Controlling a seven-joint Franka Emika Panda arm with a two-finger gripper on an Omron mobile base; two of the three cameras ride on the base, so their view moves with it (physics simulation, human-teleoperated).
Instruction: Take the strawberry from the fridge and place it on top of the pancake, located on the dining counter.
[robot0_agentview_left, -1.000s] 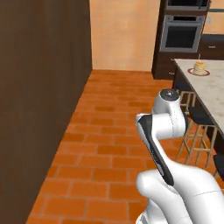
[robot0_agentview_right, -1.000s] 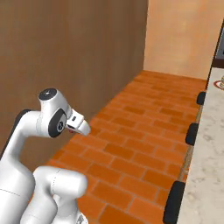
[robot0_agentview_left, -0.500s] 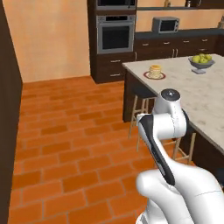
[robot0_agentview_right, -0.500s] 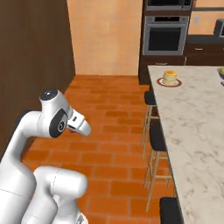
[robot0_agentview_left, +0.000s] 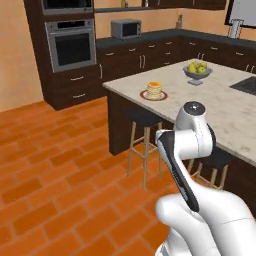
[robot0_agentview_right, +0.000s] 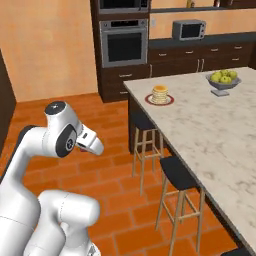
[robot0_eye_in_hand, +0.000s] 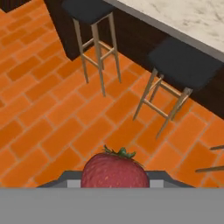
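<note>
Risk: strawberry (robot0_eye_in_hand: 114, 171) slips while base drives; arm folded low beside stools (robot0_eye_in_hand: 179, 65), so lift toward bench (robot0_agentview_right: 210, 130) could clip bench edge. Berry may roll off pancake (robot0_agentview_right: 159, 93) if released off-centre. Jaws nearly closed, gripping strawberry. Pancake near bench corner, well apart from fruit bowl (robot0_agentview_right: 223, 81).
</note>
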